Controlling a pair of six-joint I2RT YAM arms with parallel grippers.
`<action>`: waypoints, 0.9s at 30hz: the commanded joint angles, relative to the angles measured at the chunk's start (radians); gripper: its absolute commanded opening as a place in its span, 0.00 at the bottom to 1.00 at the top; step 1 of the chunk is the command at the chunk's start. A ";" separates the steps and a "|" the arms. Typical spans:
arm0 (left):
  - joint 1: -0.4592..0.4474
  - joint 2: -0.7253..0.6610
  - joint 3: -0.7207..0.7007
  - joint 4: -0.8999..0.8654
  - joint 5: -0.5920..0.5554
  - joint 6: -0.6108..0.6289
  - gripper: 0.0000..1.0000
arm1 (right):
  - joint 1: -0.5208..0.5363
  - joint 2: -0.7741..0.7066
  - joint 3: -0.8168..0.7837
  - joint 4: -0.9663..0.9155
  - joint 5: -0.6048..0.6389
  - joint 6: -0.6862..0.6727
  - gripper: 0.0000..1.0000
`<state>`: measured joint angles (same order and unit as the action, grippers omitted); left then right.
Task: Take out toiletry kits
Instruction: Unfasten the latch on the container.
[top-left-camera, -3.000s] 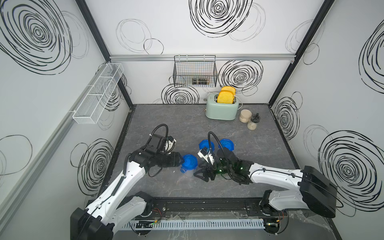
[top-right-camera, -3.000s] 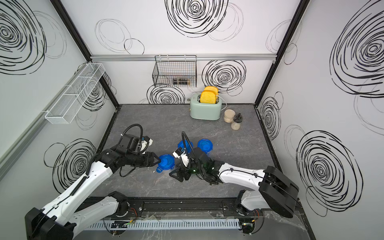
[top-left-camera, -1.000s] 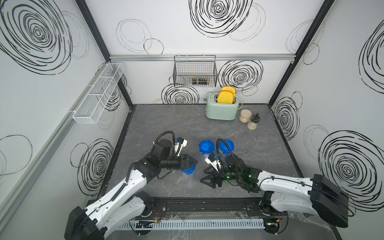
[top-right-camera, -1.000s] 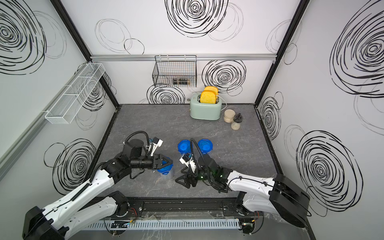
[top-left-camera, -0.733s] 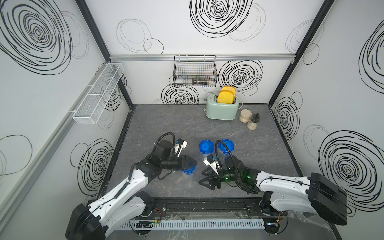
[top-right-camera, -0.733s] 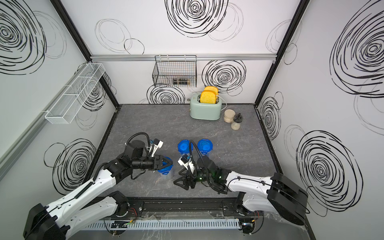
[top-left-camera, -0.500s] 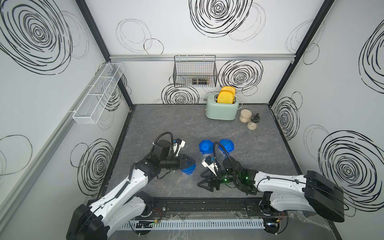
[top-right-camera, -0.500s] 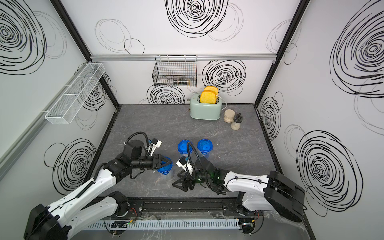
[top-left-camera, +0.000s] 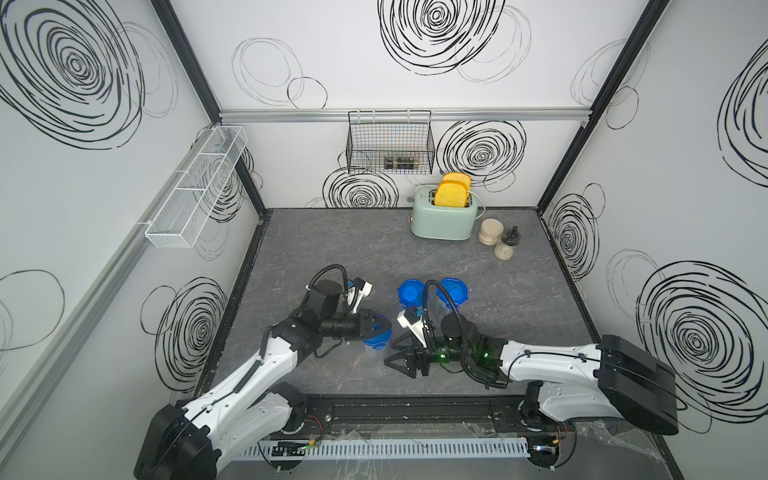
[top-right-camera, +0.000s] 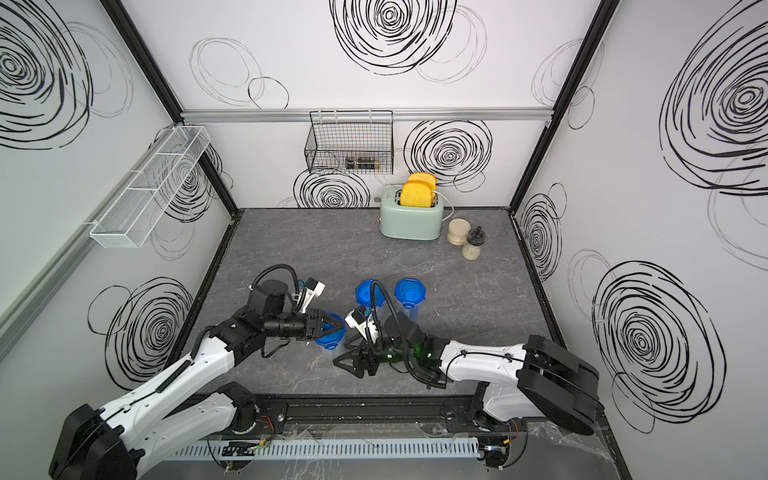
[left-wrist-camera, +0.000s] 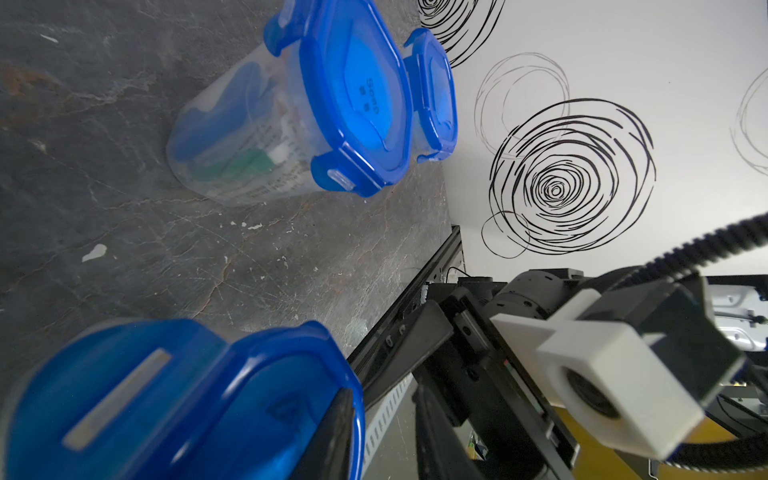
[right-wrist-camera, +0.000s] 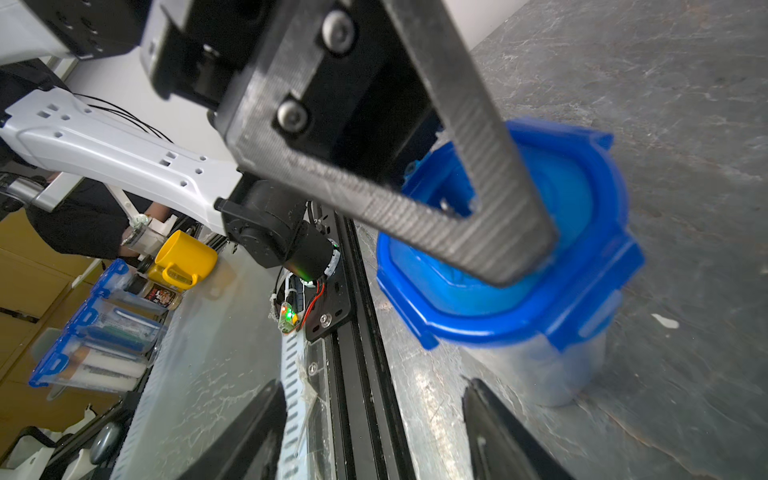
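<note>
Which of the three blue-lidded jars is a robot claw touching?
The lone front jar, left gripper on its lid; the other two jars stand side by side behind.

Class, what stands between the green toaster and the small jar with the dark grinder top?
A beige jar with a flat lid stands between the toaster and the grinder jar. It shows in both top views.

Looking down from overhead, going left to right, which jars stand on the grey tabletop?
Nearest clear plastic jar with blue lid → second clear blue-lidded jar → third clear blue-lidded jar → beige round jar → small dark-topped grinder jar.
</note>
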<state>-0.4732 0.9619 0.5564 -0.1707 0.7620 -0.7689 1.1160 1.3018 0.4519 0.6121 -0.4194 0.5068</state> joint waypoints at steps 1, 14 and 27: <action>0.010 0.023 -0.033 -0.093 -0.048 0.022 0.30 | 0.020 0.028 0.023 0.102 0.036 0.070 0.70; 0.015 0.034 -0.044 -0.082 -0.044 0.016 0.26 | 0.049 0.112 0.005 0.247 0.102 0.204 0.69; 0.016 0.033 -0.049 -0.092 -0.053 0.019 0.26 | 0.065 0.148 -0.013 0.332 0.172 0.284 0.68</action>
<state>-0.4683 0.9722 0.5495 -0.1562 0.7639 -0.7658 1.1778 1.4498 0.4454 0.8703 -0.3145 0.7574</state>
